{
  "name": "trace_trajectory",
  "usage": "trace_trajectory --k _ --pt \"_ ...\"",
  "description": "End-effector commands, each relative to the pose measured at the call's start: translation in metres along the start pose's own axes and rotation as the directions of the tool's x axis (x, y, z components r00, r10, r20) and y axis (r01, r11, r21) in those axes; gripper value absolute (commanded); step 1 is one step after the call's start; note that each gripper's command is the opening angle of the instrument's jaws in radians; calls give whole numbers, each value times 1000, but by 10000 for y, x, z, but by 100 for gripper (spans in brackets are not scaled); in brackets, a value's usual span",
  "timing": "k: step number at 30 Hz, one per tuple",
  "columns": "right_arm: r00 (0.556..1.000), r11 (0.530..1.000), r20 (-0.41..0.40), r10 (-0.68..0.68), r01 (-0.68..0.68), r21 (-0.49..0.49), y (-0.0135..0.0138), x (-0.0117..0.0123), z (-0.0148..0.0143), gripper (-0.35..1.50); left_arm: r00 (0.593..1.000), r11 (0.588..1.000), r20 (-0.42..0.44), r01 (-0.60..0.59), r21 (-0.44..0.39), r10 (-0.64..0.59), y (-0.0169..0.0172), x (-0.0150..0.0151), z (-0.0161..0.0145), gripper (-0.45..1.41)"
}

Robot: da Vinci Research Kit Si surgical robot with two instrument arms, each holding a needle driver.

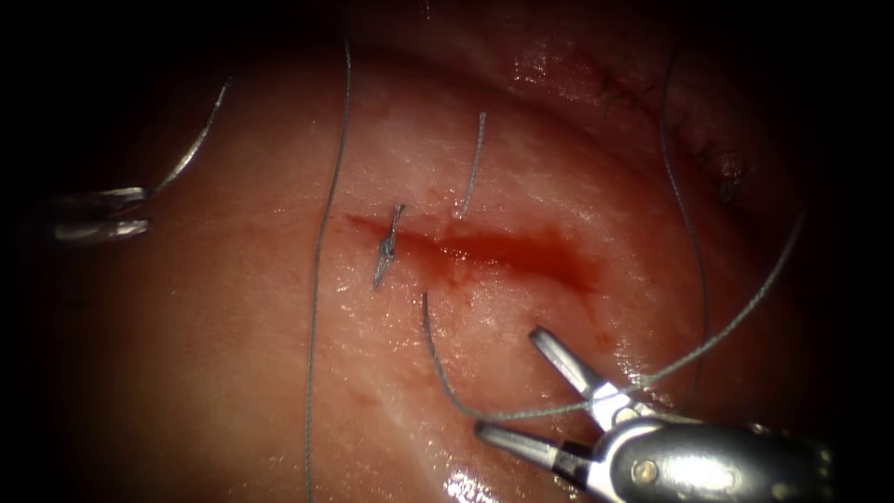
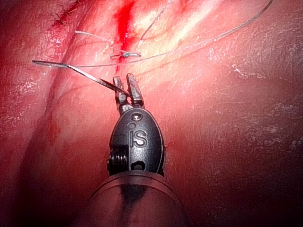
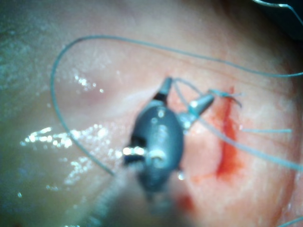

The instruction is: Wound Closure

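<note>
In the endoscope view the cut runs across the tissue, wet with red fluid. A tied stitch crosses the cut near its left end. The left tool sits well to the left of the cut, its jaws closed on the needle near one end, the rest of the curve rising free above the tissue. The right tool lies below the cut, jaws spread wide, with the thread running between them but not pinched.

In the left wrist view the left tool grips the needle just beside the cut, and the needle is clear of the tissue.

In the right wrist view the right tool stands open beside the cut, and the thread loops around it.
</note>
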Motion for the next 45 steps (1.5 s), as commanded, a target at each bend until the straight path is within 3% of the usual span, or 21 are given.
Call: trace_trajectory --k 1,4,5,7,12,18,21,23,24,27,34,45 --pt "999 1000 44 -9 9 -5 6 -12 4 148 1000 1000 0 3 -2 -3 6 -7 6 -45" --pt "986 991 104 -128 124 45 24 -27 -4 148 1000 1000 0 3 -2 -3 7 -6 5 -45" --pt "958 970 166 -233 216 111 31 -36 -15 148 1000 1000 0 4 -2 -4 7 -6 5 -45" --pt "925 947 222 -310 277 164 35 -40 -27 148 1000 1000 0 4 -3 -4 6 -6 4 -45" --pt "896 936 274 -350 326 132 51 -46 -52 148 1000 1000 0 4 -2 -4 6 -6 4 -45" --pt "885 920 274 -376 321 225 60 -61 -82 148 1000 1000 1 4 -2 -4 7 -5 4 -45" --pt "959 989 250 -135 116 89 82 -63 -84 133 1000 1000 1 4 -1 -4 7 -6 5 -45" --pt "985 1000 174 9 -10 1 94 -62 -76 133 1000 1000 1 4 -1 -4 7 -6 6 -45" --pt "986 988 51 156 -156 -4 104 -60 -64 114 1000 1000 -1 4 -2 -4 7 -5 6 -45" --pt "952 952 -24 305 -306 -7 115 -61 -39 106 1000 1000 -2 4 -2 -4 9 -5 8 -45" --pt "897 898 -46 440 -440 3 139 -71 49 104 1000 1000 -2 3 -6 -3 9 -5 8 -45" --pt "799 800 -62 598 -600 -8 156 -100 146 104 1000 1000 -2 3 -6 -3 9 -5 8 -45"
